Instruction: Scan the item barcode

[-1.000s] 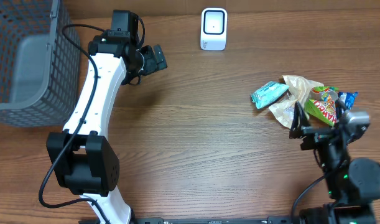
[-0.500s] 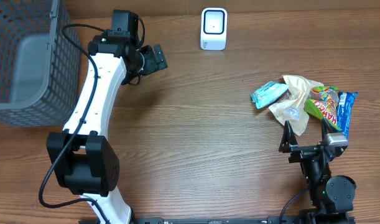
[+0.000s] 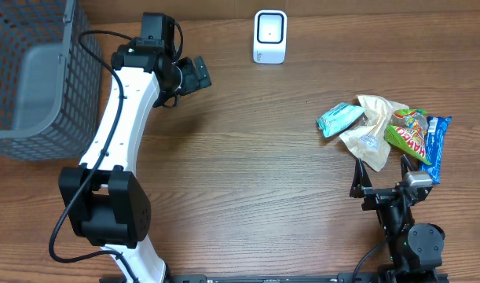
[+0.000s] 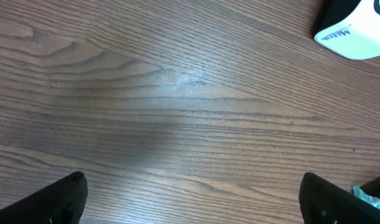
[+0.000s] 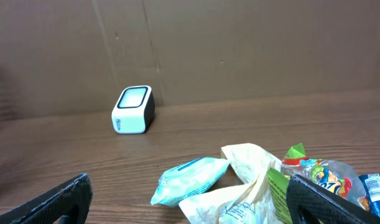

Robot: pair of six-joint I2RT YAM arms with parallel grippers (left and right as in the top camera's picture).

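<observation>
Scanner at twelve o'clock, four snack packets heaped at three o'clock, seen from overhead.
The white barcode scanner [image 3: 270,36] has a rounded body with a dark-rimmed window on its face, and it stands alone, well apart from the heap. In the heap, a teal packet [image 3: 339,119] lies at the nine o'clock end, touching a crumpled cream packet [image 3: 371,130]. A green packet [image 3: 408,135] with bright print rests against the cream one, and a blue packet [image 3: 436,141] lies along its three o'clock side.
</observation>
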